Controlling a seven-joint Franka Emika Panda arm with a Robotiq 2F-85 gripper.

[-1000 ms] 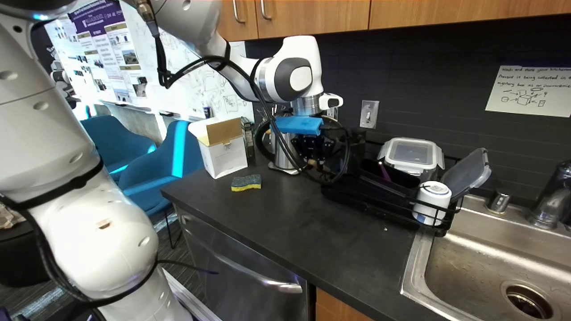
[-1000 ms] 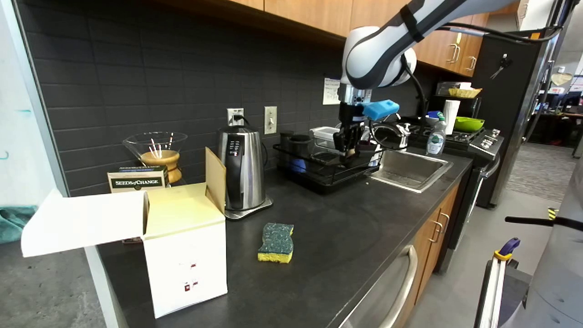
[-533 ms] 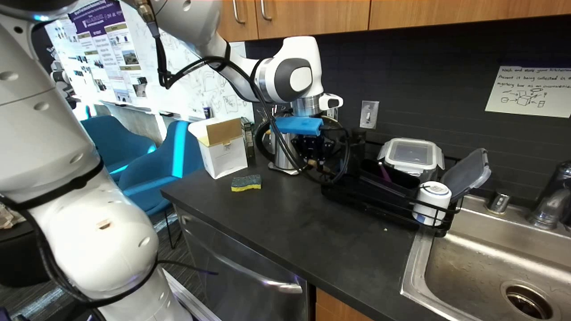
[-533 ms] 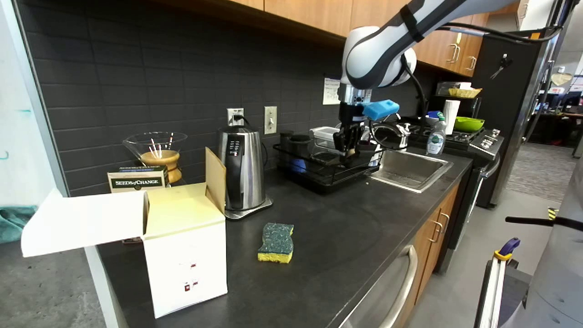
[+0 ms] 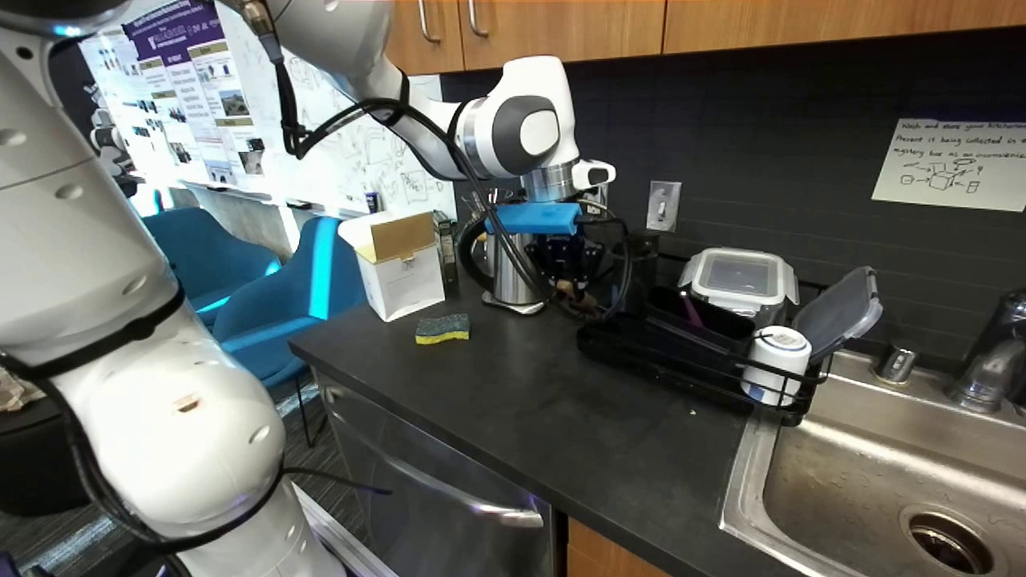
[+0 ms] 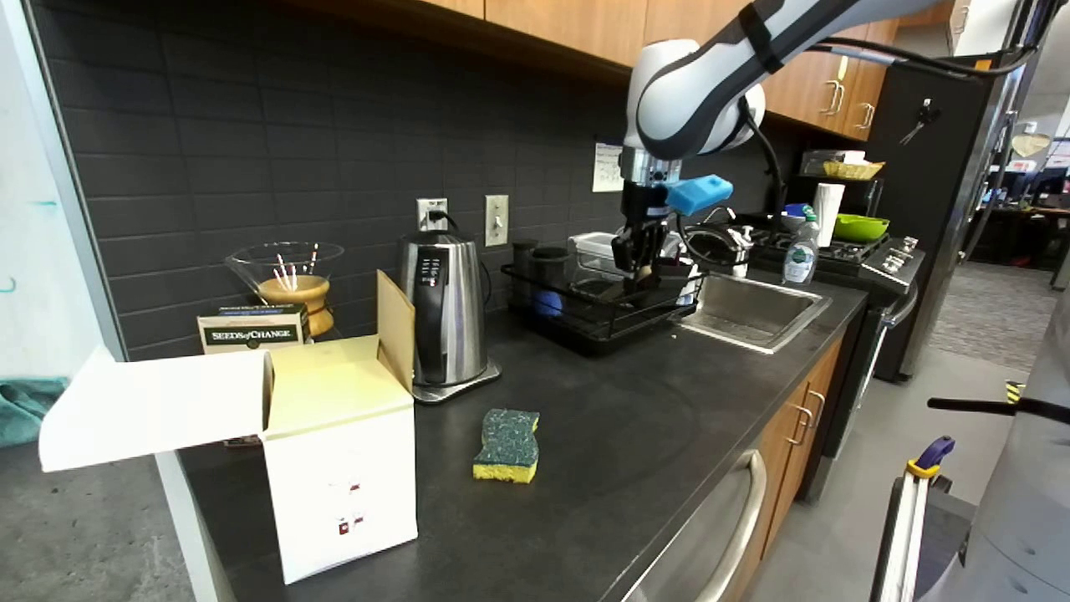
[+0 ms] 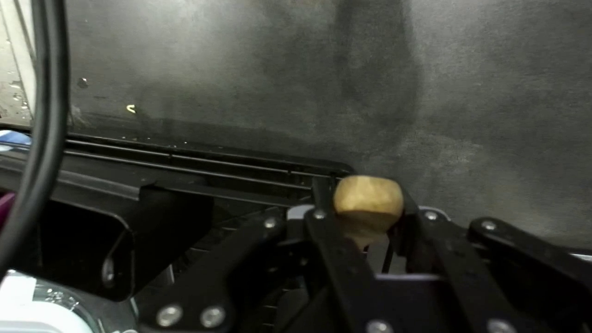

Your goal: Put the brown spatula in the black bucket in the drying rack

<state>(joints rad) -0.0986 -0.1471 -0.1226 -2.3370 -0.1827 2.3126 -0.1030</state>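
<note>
My gripper is shut on the brown spatula, whose rounded wooden end sits between the fingers in the wrist view. The wood also shows at the fingertips in both exterior views. The rest of the spatula is mostly hidden by the gripper and cables. The gripper is over the kettle-side end of the black drying rack. The black bucket is a dark box in the rack with a thin purple item in it. In the wrist view the bucket lies left of the gripper.
A clear lidded container, a grey lid and a white cup share the rack. The steel kettle, sponge and open white box stand on the counter. The sink adjoins the rack.
My gripper has risen slightly in the last half second, and the spatula's wooden end has risen with it. The rack, bucket and counter things have not moved.
</note>
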